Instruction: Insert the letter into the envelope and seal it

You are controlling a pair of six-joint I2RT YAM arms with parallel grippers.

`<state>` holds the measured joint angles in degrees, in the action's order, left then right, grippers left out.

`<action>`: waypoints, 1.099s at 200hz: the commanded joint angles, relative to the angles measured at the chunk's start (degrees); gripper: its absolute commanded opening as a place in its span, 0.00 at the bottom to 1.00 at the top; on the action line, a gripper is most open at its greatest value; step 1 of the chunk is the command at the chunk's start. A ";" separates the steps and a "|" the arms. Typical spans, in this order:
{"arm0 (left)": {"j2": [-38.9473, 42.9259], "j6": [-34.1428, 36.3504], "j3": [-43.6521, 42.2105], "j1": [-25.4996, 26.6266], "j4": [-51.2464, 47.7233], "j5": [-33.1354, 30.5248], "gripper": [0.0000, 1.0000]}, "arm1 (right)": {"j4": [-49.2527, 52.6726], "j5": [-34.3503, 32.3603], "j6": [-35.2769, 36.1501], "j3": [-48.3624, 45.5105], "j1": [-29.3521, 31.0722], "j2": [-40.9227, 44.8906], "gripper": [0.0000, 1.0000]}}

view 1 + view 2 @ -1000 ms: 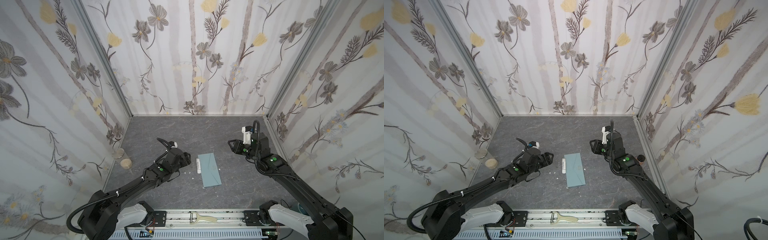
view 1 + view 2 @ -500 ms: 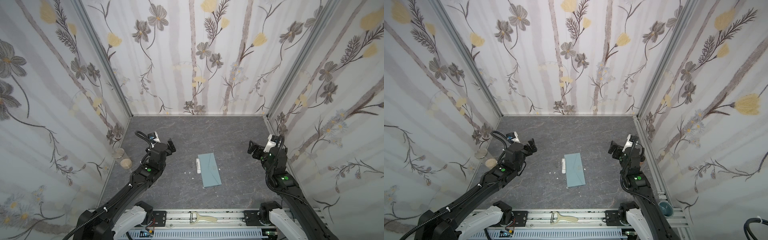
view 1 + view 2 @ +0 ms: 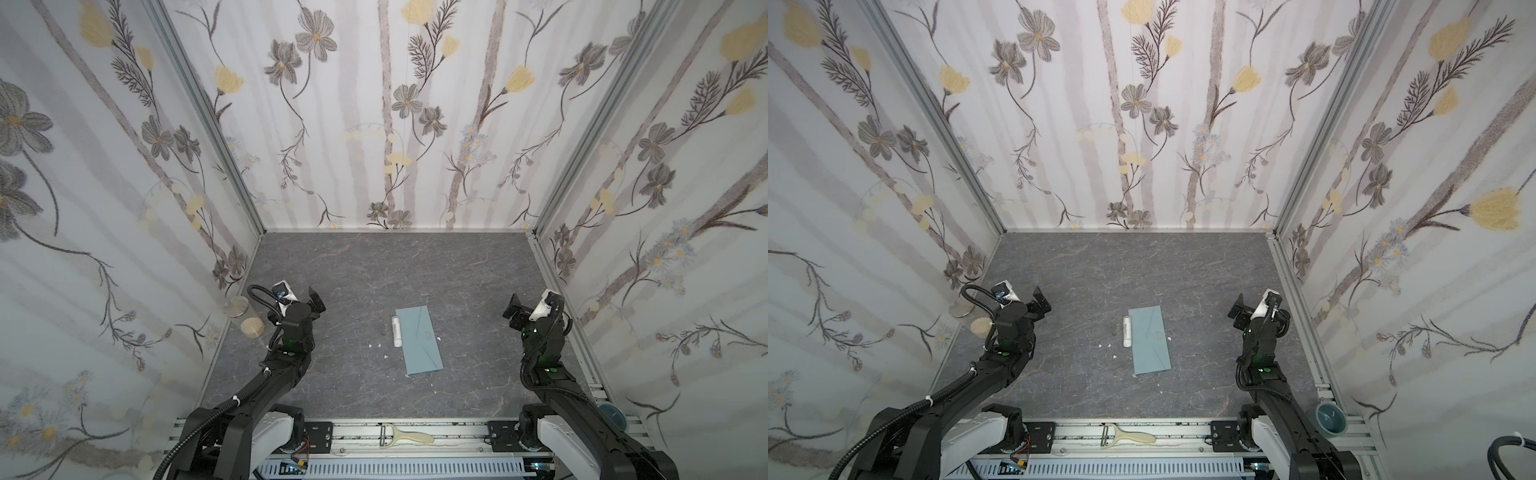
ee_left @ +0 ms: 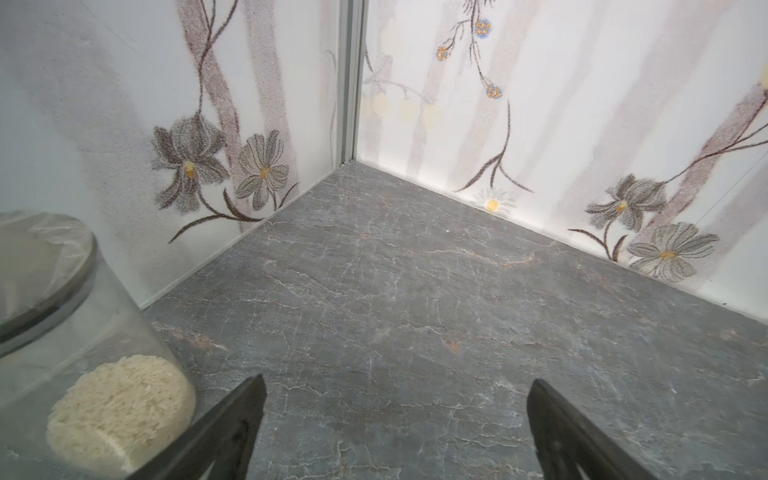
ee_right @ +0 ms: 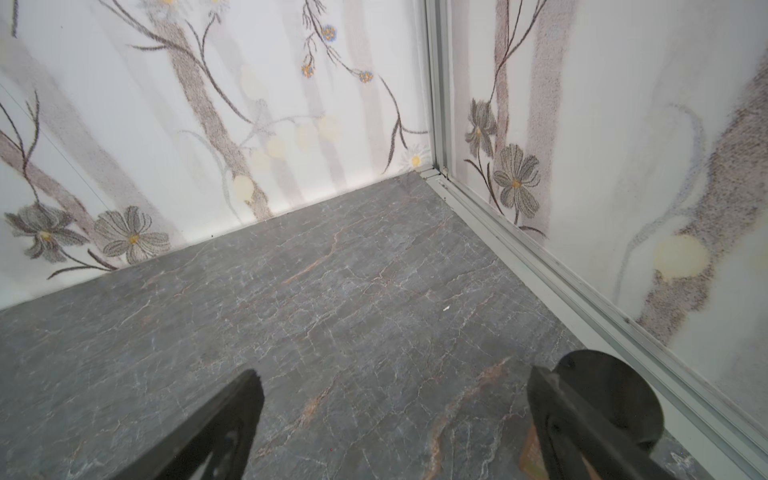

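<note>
Nearest the camera head, a pale peeler [image 3: 405,436] lies on the front rail between the 2 arm bases, outside the work. Beyond it, the envelope [image 3: 419,338] lies flat near the middle of the grey table [image 3: 353,270] in both top views, its long side running away from the rail. Its flap appears folded down, and whether it is glued cannot be told. The letter shows nowhere, so it is probably inside. A white glue stick [image 3: 396,331] lies just beside the envelope's left edge, and a few white scraps [image 3: 376,345] sit further left. The envelope should be very light, thin and limp, and flat against the smooth stone it offers no edge to pinch from above. I would press on it to slide it, or lift a corner at the near end before pinching there. A hard squeeze would crease it. Both arms reach out from the rail, elbows raised and wrists low, well apart from the envelope. The left gripper [image 3: 315,300] has its jaws spread wide and empty, near a jar of rice [image 4: 83,353] at the left wall. The right gripper [image 3: 513,311] is equally wide and empty by the right wall. Each wrist view looks past parted fingers [image 5: 232,415] to a far corner of the floral walls [image 3: 395,104].
</note>
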<state>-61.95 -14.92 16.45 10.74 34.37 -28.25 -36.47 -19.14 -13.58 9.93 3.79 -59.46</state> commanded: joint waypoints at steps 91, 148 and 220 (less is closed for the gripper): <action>-22.62 9.59 -3.82 -8.10 39.11 13.82 1.00 | -52.66 5.57 11.58 -4.75 -0.27 -27.91 1.00; -29.01 10.49 -3.88 -9.20 44.81 19.72 1.00 | -36.92 12.37 11.21 2.33 -2.30 -26.88 1.00; -29.04 10.51 -3.62 -8.16 44.46 15.64 1.00 | -39.13 10.87 11.37 1.48 -2.02 -27.03 1.00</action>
<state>-90.89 -4.71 12.43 2.04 76.27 -10.22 -74.35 -8.27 -2.96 11.29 1.80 -86.32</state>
